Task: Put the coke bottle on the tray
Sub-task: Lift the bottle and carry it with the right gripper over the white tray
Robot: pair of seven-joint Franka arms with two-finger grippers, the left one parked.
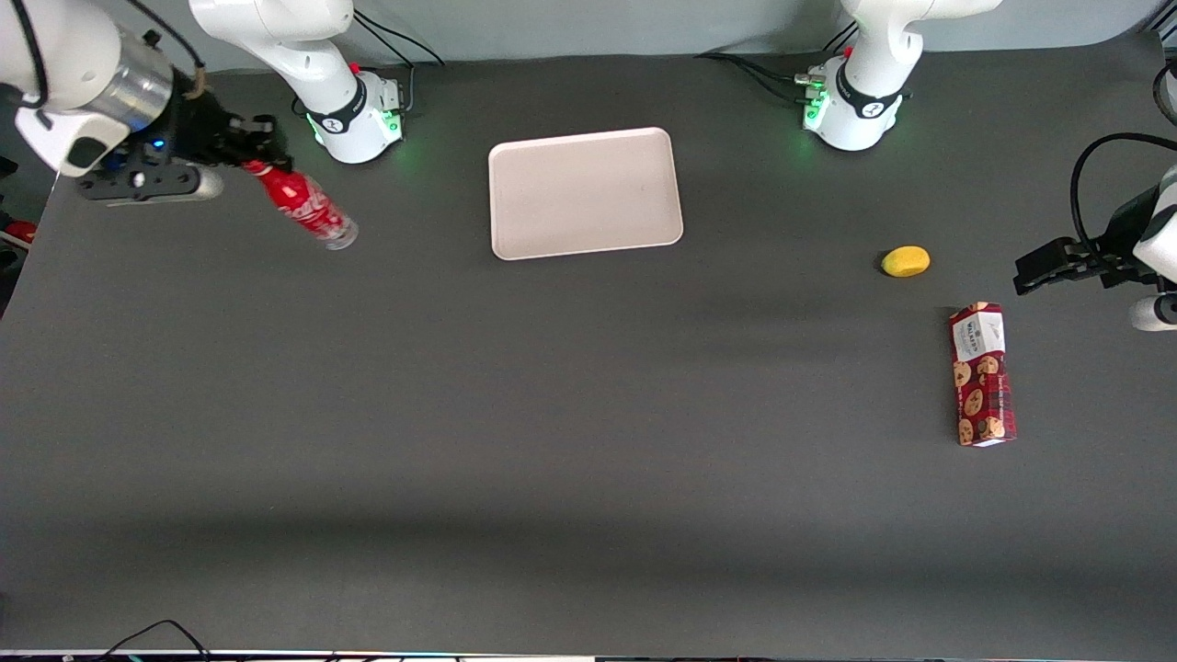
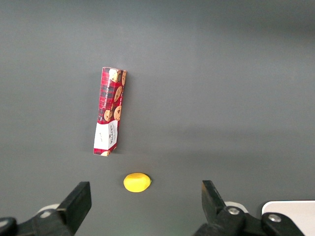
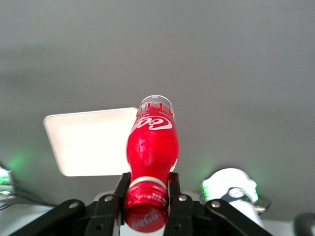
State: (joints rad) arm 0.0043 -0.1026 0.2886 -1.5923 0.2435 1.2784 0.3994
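1. The coke bottle (image 1: 305, 205) is off the table, held by its capped neck, tilted steeply with its clear base pointing down and toward the tray.
2. The gripper (image 1: 258, 147) hangs above the working arm's end of the table, and in the right wrist view its two fingers (image 3: 179, 204) are clamped on the bottle's neck (image 3: 145, 186) just below the red cap.
3. The tray (image 1: 585, 192) lies flat on the dark table (image 1: 552, 441), between the two arm bases and well apart from the bottle; nothing rests on it.
4. Toward the parked arm's end of the table sits a small yellow object (image 1: 906, 261), probably a lemon, though its shape is hard to make out.
5. A red cookie box (image 1: 982, 374) lies flat near the yellow object, nearer to the front camera than it, and the two are not touching.
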